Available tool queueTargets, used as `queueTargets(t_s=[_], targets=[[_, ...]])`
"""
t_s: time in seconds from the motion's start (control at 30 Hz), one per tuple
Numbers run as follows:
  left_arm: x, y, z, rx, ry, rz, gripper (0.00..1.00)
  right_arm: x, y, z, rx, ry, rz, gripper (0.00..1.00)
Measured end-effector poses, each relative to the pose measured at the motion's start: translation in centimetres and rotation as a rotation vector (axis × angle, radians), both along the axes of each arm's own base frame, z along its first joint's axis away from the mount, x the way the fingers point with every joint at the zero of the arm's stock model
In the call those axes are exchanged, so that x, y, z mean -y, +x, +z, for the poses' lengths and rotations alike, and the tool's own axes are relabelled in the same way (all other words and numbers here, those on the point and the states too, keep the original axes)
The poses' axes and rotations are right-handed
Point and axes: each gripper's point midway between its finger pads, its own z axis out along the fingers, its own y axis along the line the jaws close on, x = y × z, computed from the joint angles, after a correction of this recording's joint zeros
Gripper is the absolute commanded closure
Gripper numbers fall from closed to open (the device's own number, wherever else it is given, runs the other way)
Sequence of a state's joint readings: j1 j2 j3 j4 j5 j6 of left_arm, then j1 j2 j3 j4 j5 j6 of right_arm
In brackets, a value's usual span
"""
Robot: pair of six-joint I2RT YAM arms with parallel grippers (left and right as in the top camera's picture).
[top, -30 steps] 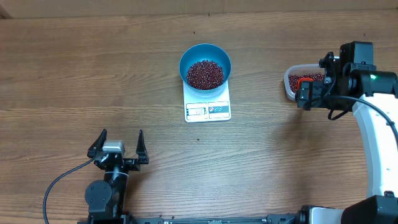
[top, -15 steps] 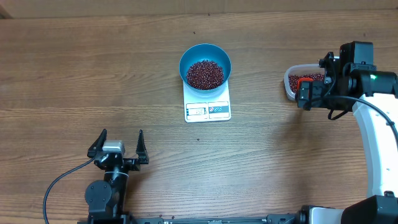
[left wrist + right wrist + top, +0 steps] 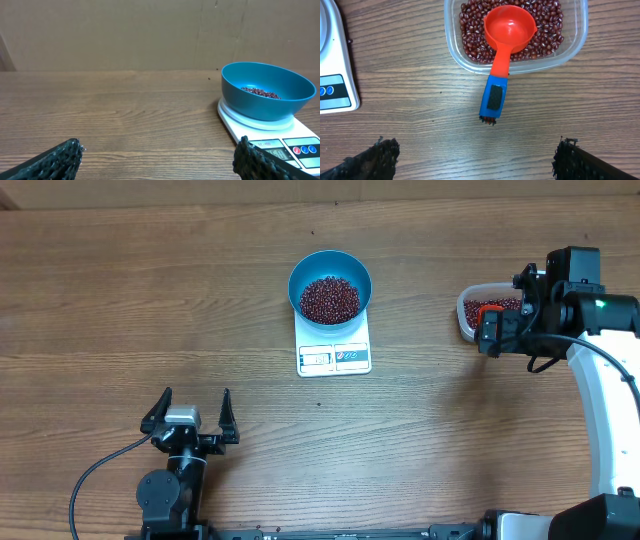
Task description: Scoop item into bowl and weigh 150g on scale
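Brown wood-grain desk (image 3: 120, 280) runs bare across the whole left half, with open room from the near edge to the far one, where a plain tan wall (image 3: 110, 35) rises. At the near left, the left claw (image 3: 194, 408) sits low by the front edge. It is level and points toward the far side, its two fingers spread wide with nothing between them.

Right of centre, well apart from it, the white scale (image 3: 334, 356) lies flat with its display toward the near side. The blue bowl (image 3: 297, 280) stands on the scale's far part, and a maroon heap of beans (image 3: 330, 299) covers the bowl's bottom.

Bare wood separates the scale from a clear tub (image 3: 464, 313) at the right, which holds more beans. A red scoop (image 3: 509, 31) rests cup-up on those, its blue handle reaching out over the tub's rim. The right claw (image 3: 475, 162) hangs above the handle, pointing down, spread wide and empty. Its white arm runs back to the near right corner.
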State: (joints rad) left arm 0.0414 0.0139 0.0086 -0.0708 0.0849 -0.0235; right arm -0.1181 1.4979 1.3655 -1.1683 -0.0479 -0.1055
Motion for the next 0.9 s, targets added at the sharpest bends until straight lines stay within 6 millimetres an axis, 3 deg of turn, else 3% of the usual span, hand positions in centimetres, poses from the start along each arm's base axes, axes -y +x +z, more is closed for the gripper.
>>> queueTargets(t_s=[0.57, 0.9], targets=[[0.0, 0.0, 0.0, 0.0, 0.0, 0.0, 0.0, 0.0, 0.0, 0.0, 0.0, 0.0, 0.0, 0.0], [0.0, 0.0, 0.0, 0.0, 0.0, 0.0, 0.0, 0.3, 2.6, 1.0, 0.113, -0.013, 0.0, 0.0]])
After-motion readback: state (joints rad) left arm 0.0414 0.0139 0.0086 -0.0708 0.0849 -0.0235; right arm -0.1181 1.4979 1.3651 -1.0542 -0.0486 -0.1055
